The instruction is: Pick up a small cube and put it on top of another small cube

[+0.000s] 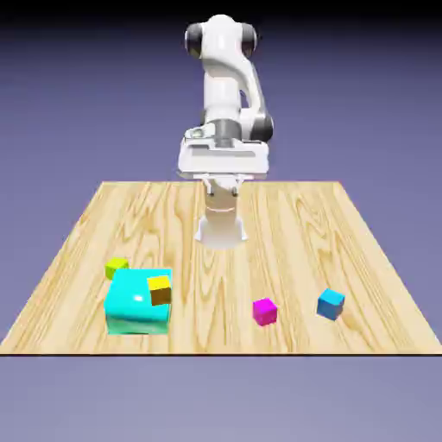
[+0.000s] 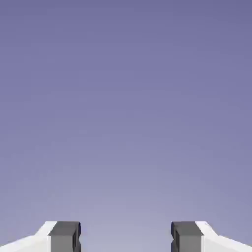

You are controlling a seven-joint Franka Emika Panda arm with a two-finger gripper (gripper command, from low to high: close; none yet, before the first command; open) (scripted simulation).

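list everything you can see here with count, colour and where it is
table: one, light wood, fills the middle of the exterior view
large cube: one, turquoise, near edge of the table, on the exterior view's left
yellow cube: one, yellow with a darker side, at the large cube's upper right corner as seen; whether it rests on it or beside it I cannot tell
yellow-green cube: one, just behind the large cube, to its left
magenta cube: one, near edge, a little right of centre
blue cube: one, bright blue, right of the magenta cube, apart from it
arm: one, white, at the table's far edge
gripper: one, grey tips, open, holding nothing, only backdrop between them
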